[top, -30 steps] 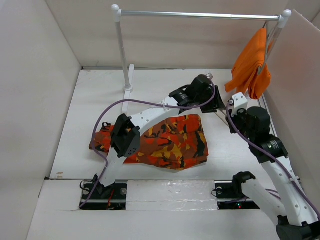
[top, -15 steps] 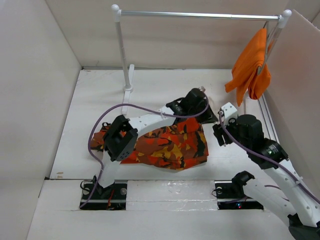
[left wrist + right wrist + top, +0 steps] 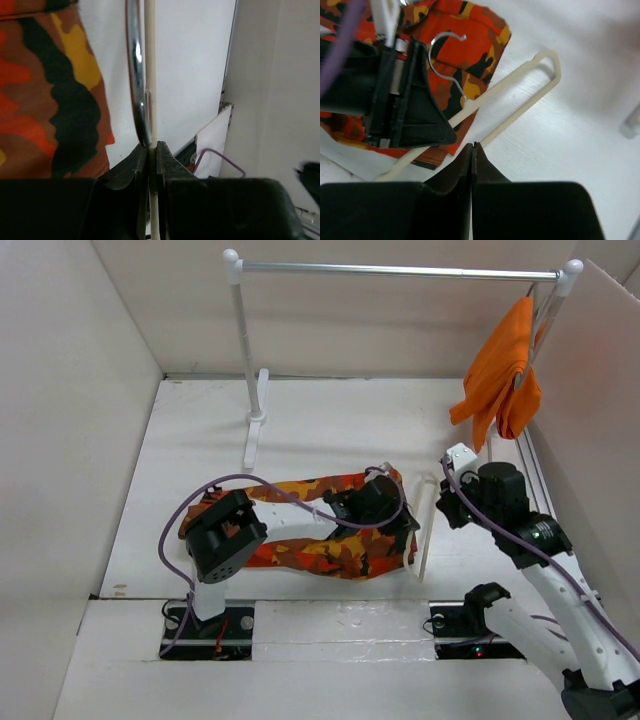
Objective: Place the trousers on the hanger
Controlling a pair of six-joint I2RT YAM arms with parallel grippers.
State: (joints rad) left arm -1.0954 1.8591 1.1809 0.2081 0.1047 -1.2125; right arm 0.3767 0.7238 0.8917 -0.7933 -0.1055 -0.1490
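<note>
The left gripper (image 3: 153,146) has drawn back from the table's far right toward its near edge. It has closed on the hanger (image 3: 427,525), now uncovered beside the right end of the trousers (image 3: 305,550). The right gripper (image 3: 472,146) has come slightly nearer too.

Left arm (image 3: 290,525) low, right arm (image 3: 520,520) higher — left fingers (image 3: 125,170), right fingers (image 3: 455,170) alike tight together

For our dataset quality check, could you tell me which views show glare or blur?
Left wrist: bright glare streaks on the chrome hook of the hanger, background at right soft; right wrist: far right edge blurred; top external: sharp, evenly lit, soft shadows.
</note>
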